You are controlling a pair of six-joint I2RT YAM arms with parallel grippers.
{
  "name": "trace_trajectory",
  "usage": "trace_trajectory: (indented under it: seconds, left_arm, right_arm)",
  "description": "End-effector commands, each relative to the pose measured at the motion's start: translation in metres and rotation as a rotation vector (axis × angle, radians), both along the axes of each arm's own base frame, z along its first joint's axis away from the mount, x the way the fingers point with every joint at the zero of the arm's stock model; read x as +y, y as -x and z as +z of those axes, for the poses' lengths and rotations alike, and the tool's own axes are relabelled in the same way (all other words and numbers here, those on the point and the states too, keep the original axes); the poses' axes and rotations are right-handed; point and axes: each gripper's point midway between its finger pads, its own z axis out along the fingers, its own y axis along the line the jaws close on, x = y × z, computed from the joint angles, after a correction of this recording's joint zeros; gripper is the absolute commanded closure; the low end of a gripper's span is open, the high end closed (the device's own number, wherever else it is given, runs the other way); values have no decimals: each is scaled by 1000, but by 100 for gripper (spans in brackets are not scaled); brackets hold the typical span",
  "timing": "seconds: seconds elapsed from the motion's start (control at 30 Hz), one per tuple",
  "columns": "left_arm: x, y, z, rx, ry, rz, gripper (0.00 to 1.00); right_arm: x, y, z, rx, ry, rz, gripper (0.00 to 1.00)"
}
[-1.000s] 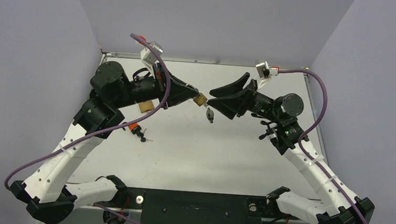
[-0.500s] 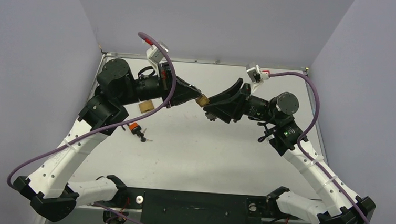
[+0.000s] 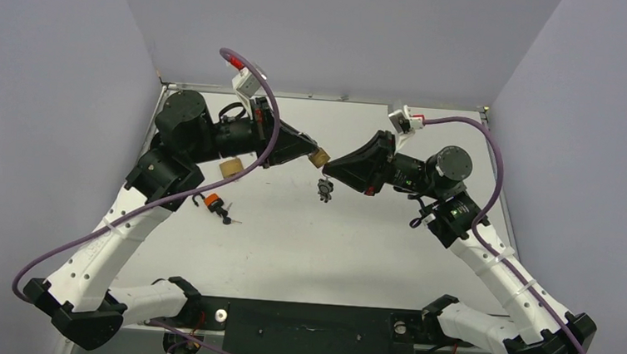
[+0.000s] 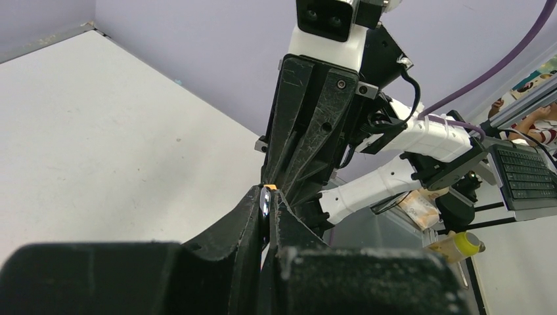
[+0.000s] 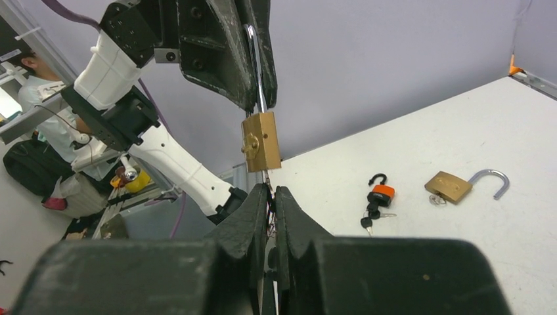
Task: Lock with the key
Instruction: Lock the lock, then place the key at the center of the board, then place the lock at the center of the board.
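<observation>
A small brass padlock (image 5: 260,141) hangs in the air between the two arms, also visible from above (image 3: 319,156). My left gripper (image 3: 309,151) is shut on its steel shackle (image 5: 252,59), whose shiny edge shows between the pads (image 4: 265,201). My right gripper (image 5: 270,191) is shut just under the lock's body, pinching the key that sticks out of its underside; the blade is hidden by the jaws. A small grey key charm (image 3: 323,188) dangles below the right gripper (image 3: 328,167).
On the table to the left lie a second brass padlock (image 3: 231,168) with its shackle open (image 5: 492,178) and a small orange padlock (image 3: 211,201) with black-headed keys (image 5: 369,220). Raised rims edge the table (image 3: 406,233).
My right gripper moved left up to the hanging padlock and closed on the key beneath it. The left arm shifted slightly, still holding the shackle.
</observation>
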Motion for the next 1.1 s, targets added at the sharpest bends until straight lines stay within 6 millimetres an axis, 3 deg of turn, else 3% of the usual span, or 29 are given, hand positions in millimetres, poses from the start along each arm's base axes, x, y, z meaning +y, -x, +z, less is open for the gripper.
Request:
trace_trajectory:
  seconds: [0.0,0.23,0.37,0.43,0.6,0.63,0.73,0.9,0.93,1.03,1.07]
  left_arm:
    - [14,1,46,-115,92,22,100]
    - [23,-17,58,-153,124,52,100]
    - [21,-39,41,-100,124,94,100]
    - [16,-56,23,-41,115,125,100]
    - [-1,-111,-65,195,63,226,100]
    - [-8,-122,-93,260,46,231,100]
    - [-32,-135,-140,358,20,220,100]
    - [-96,-151,-225,509,-76,172,100]
    - [-109,-149,-231,533,-68,148,100]
    - [-154,-159,-274,616,-101,94,100]
    - [-168,-155,-278,632,-100,71,100]
  right_arm:
    - [-5,3,4,-54,9,-21,100]
    - [-13,-7,-28,6,65,-101,100]
    - [-28,-36,-68,121,178,-283,100]
    - [-38,-54,-91,193,237,-392,100]
    - [-74,-111,-140,383,360,-700,100]
    - [-86,-120,-152,448,379,-763,100]
    - [-121,-147,-189,578,440,-950,100]
    - [-168,-163,-242,714,529,-1146,100]
    - [-173,-163,-250,734,546,-1160,100]
    - [-204,-166,-269,798,553,-1266,100]
    - [-210,-166,-273,812,559,-1284,100]
